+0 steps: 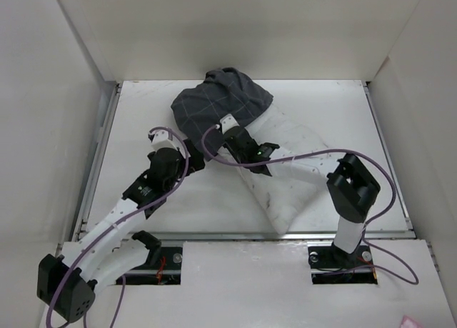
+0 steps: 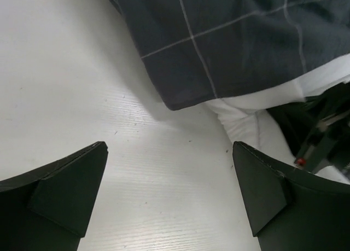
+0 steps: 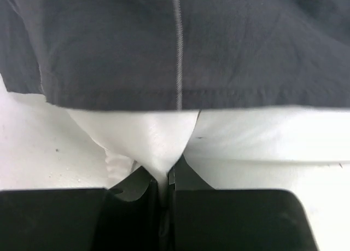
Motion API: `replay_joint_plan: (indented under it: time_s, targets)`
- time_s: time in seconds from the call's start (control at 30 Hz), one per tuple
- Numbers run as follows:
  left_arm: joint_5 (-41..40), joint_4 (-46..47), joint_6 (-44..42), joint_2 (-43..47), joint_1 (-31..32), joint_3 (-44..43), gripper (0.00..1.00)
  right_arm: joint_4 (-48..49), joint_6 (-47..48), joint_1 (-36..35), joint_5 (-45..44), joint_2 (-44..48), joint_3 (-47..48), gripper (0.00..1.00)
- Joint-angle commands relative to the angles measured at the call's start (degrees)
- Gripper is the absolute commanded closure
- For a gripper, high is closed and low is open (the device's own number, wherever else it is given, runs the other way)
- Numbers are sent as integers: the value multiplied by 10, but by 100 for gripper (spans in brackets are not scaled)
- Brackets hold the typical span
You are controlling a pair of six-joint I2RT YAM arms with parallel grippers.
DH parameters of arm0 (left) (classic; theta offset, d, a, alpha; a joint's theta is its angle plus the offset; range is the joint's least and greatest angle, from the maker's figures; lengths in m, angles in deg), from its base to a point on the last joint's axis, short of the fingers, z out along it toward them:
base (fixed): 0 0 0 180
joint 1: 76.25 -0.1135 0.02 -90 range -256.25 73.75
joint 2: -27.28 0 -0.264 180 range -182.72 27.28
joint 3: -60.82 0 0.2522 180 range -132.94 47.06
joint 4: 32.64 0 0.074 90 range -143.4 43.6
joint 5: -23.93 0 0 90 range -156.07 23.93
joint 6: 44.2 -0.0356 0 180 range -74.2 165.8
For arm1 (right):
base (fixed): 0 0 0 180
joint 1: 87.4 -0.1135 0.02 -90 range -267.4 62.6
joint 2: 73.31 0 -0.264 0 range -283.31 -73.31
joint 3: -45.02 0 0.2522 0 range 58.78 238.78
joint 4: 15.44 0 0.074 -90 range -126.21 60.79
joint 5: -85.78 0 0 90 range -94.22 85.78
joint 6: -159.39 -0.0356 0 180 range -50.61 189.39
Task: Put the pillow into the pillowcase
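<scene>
My R gripper (image 3: 167, 177) pinched shut on pillow (image 1: 285, 199) fabric just below pillowcase (image 1: 214, 103) hem, my L gripper (image 2: 169, 152) wide apart over table (image 1: 136, 121), pillow's far end in pillowcase, rest lying out.

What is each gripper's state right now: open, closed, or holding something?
Left gripper: open, holding nothing.
Right gripper: closed, pinching a fold of the pillow.
</scene>
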Motion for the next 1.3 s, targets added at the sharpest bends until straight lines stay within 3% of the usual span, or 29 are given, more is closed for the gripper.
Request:
replay_joint_plan:
  time_s: [0.0,0.2,0.3,0.5,0.6,0.77,0.8,1.0,1.03,1.17,1.27]
  targets:
    - [24,83,-24,-13,0,21,0,1,-29,5,-34,36,42,100]
    - [70,206,-54,-93,0,40,0,-46,-19,5,-14,89,103,100]
    - [51,268,-54,-159,0,40,0,-66,-13,5,-14,94,132,100]
    - [-53,276,-42,-306,0,-54,0,-71,-1,5,-7,105,143,100]
    - [-106,237,-29,-347,-14,-110,3,-77,-1,5,5,112,143,100]
    - [-56,307,-50,-372,-45,-111,8,-71,4,5,5,117,138,100]
    - [-42,322,-63,-372,-45,-106,12,-71,4,5,5,117,138,100]
    - [-27,317,-92,-424,-45,-157,74,-39,-2,5,0,117,148,100]
    - [-19,317,-103,-424,-45,-163,99,-33,-2,5,6,117,158,100]
    - [34,287,-128,-381,-31,-182,100,15,-17,5,-35,112,188,100]
    - [93,260,-146,-285,1,-188,100,76,-28,5,-46,107,194,100]
